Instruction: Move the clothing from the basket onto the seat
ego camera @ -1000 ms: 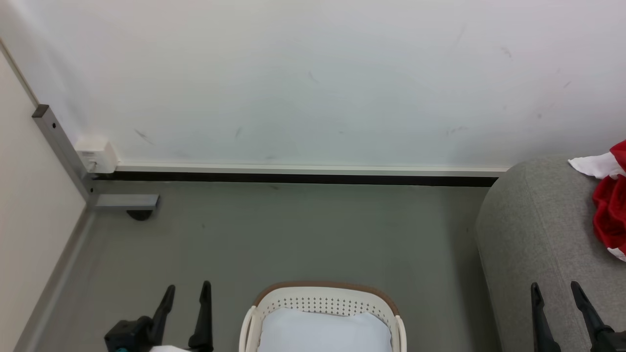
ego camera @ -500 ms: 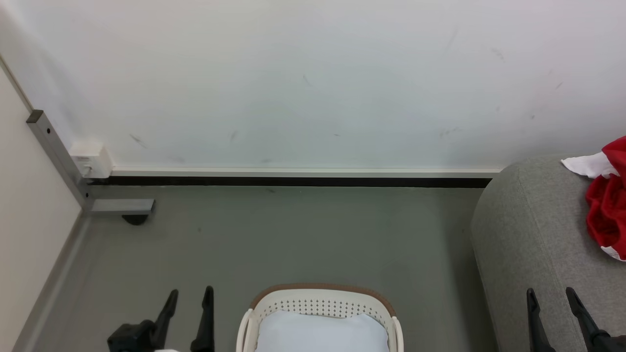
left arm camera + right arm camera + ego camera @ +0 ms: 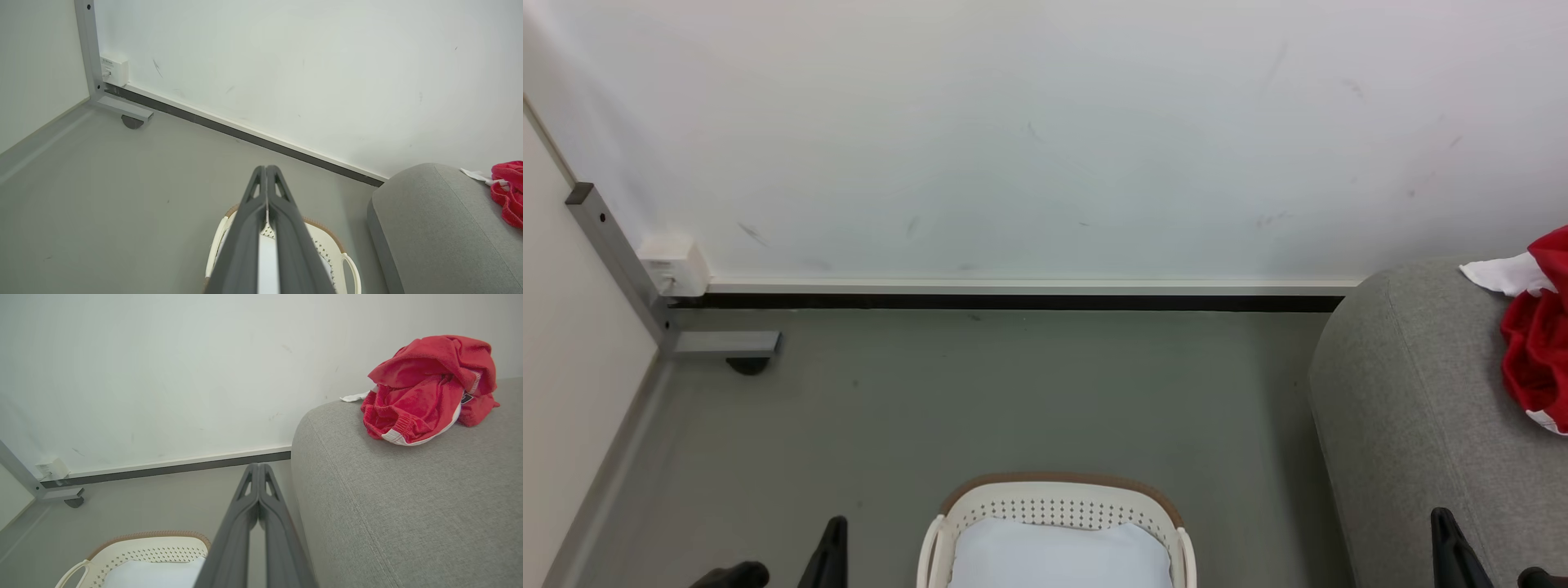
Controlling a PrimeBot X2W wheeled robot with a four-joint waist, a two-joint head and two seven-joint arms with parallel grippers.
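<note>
The clothing (image 3: 1535, 351), a crumpled red jersey with white trim, lies on top of the grey seat (image 3: 1413, 408) at the right edge; it is also on the seat (image 3: 408, 506) as a red heap (image 3: 425, 392). The cream basket (image 3: 1062, 483) with its brown rim stands on the floor at the bottom centre, holding a pale bluish-white cloth (image 3: 1058, 555). My left gripper (image 3: 829, 551) is low at the basket's left, its fingers pressed together (image 3: 266, 168) with nothing held. At the seat's front my right gripper (image 3: 1450, 547) is likewise shut and empty (image 3: 258, 466).
A white wall with a dark baseboard runs behind. A grey metal frame foot (image 3: 723, 343) and a white socket box (image 3: 674, 265) sit in the left corner. Grey floor (image 3: 1013, 392) lies between the basket and the wall.
Both grippers have gone from open to shut and have dropped lower in the head view. The jersey, basket and seat have stayed put; the camera shifted slightly.
</note>
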